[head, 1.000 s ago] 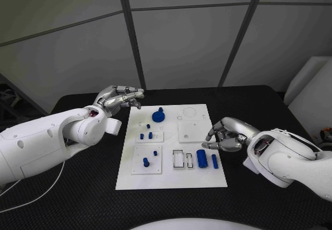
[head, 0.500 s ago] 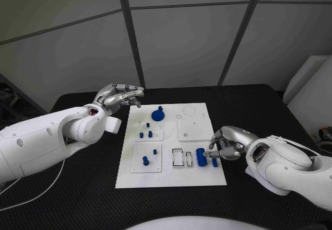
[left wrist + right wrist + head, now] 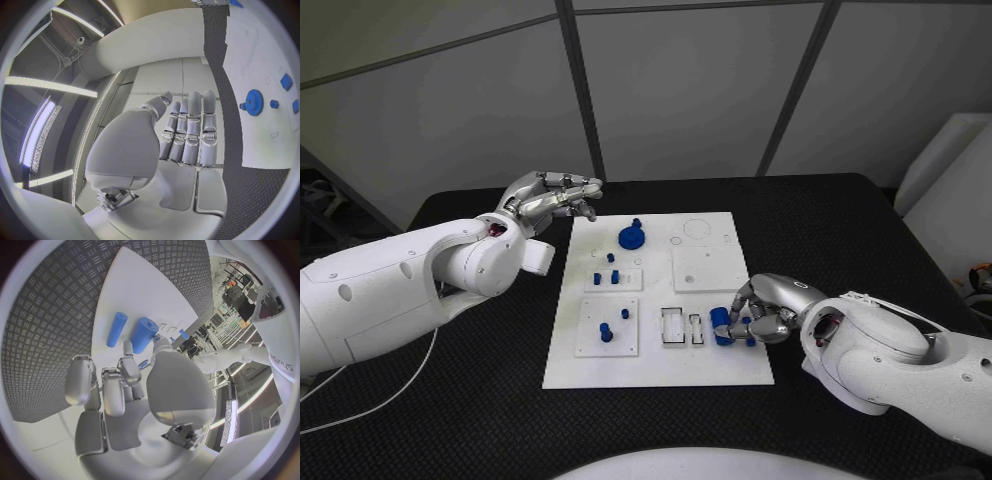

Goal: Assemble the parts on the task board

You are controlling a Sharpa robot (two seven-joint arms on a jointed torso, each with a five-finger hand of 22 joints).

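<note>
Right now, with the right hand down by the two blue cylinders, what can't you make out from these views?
- Head view: whether the right hand touches the thick blue cylinder; its fingers cover the contact.
- Head view: the thin blue cylinder is mostly hidden behind that hand.
- Right wrist view: the thumb overlaps the thick cylinder's near end.
- Left wrist view: the task board is cut off at the circle's rim.

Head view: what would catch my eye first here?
The white board in the middle of the black table, dotted with small blue pieces. The right hand reaches over two blue cylinders at the board's right side, while the left hand hovers by its far left corner.
</note>
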